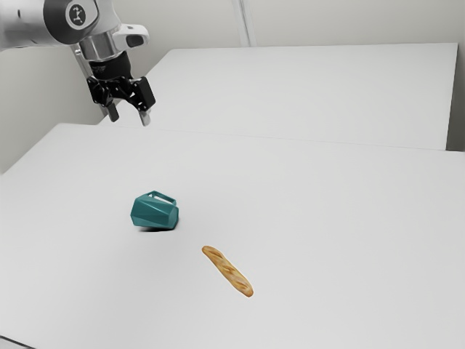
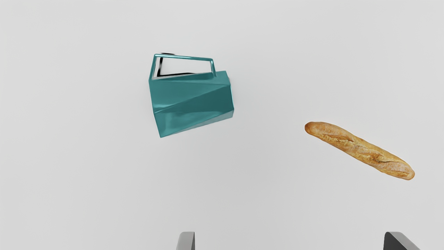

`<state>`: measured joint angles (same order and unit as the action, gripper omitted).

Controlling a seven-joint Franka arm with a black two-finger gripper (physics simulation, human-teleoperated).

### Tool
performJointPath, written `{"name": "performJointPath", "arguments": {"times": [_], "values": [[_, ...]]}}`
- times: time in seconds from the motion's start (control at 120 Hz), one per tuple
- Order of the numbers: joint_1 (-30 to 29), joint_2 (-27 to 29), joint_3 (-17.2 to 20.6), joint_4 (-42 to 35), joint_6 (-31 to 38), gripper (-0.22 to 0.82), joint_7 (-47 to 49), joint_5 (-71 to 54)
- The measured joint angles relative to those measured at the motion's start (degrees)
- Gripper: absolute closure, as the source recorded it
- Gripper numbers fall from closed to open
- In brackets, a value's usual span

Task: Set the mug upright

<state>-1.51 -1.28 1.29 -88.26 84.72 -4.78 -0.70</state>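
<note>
High above the table, at the upper left of the exterior view, my gripper (image 1: 129,118) stands open and holds nothing. In the wrist view the two fingertips of the gripper (image 2: 289,241) are wide apart. The teal faceted mug (image 1: 154,211) lies on its side on the table, well below the gripper and apart from it. Seen from my hand, the mug (image 2: 194,100) shows its angular side and its handle, which sticks out sideways. Its opening is hidden from both cameras.
A baguette (image 1: 228,271) lies flat on the white table (image 1: 305,189), a short way from the mug; the wrist view also has the baguette (image 2: 360,149). Behind the table's far edge is another white surface (image 1: 312,87).
</note>
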Motion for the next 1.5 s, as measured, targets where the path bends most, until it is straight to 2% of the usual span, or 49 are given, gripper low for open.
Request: {"name": "performJointPath", "arguments": {"times": [0.375, 0.567, 0.958, 1.275, 1.5], "values": [[-0.71, -0.31, 0.11, 0.08, 0.28, 0.01, -0.86, 0.03], [-3.46, -0.54, 0.2, -0.15, 1.2, 0.01, -2.05, 0.1], [-11.78, 0.24, -0.32, -9.68, 11.05, 0.02, -7.66, 7.65], [-18.19, 0.11, -0.52, -19.16, 19.58, 0.02, -17.26, 18.95], [-22.82, -1.74, -0.59, -23.72, 22.68, 0.02, -25.57, 28.39]]}}
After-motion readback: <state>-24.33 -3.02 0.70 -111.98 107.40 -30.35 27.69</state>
